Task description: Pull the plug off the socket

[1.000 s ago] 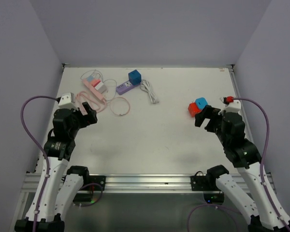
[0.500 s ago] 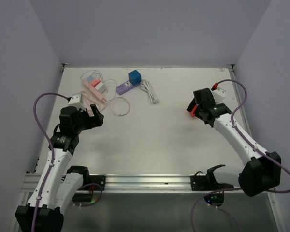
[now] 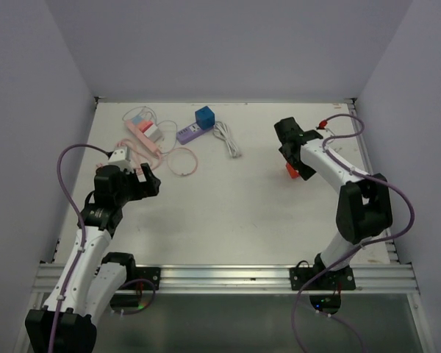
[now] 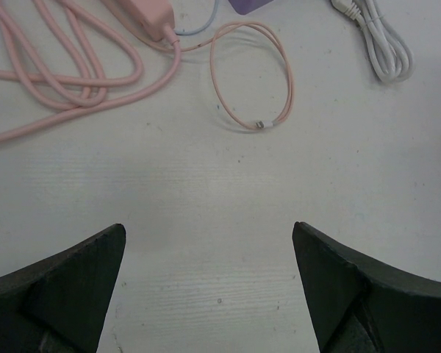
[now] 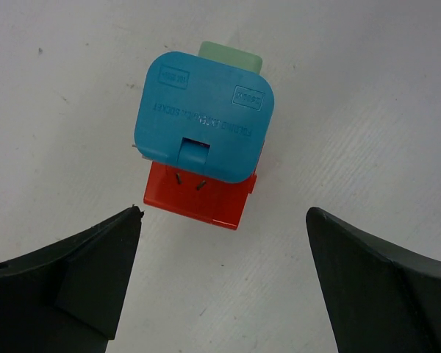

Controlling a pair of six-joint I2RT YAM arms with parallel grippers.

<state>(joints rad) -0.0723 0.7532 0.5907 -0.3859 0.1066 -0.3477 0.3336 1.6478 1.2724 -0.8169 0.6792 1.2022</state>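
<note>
A blue plug (image 5: 204, 114) is joined to a red socket block (image 5: 198, 198), and two metal pins show at the joint. A green piece (image 5: 230, 57) sticks out at the plug's far end. In the top view only the red block (image 3: 291, 172) shows at the right of the table, beside my right gripper (image 3: 292, 151). That gripper (image 5: 222, 211) hovers over the pair, open, with its fingers spread wider than the block and touching nothing. My left gripper (image 3: 148, 180) (image 4: 207, 226) is open over bare table at the left, with nothing between its fingers.
A pink power strip (image 3: 143, 136) with its coiled pink cord (image 4: 59, 73) lies at the back left. Near it are a thin pink cable loop (image 4: 253, 73), a purple strip (image 3: 189, 134) carrying a blue cube (image 3: 204, 116), and a white cable (image 3: 228, 140). Walls enclose the table.
My right arm has stretched out toward the back and left, so its gripper now hangs over the blue and red pair. The left gripper crept slightly forward. Both stayed open.
</note>
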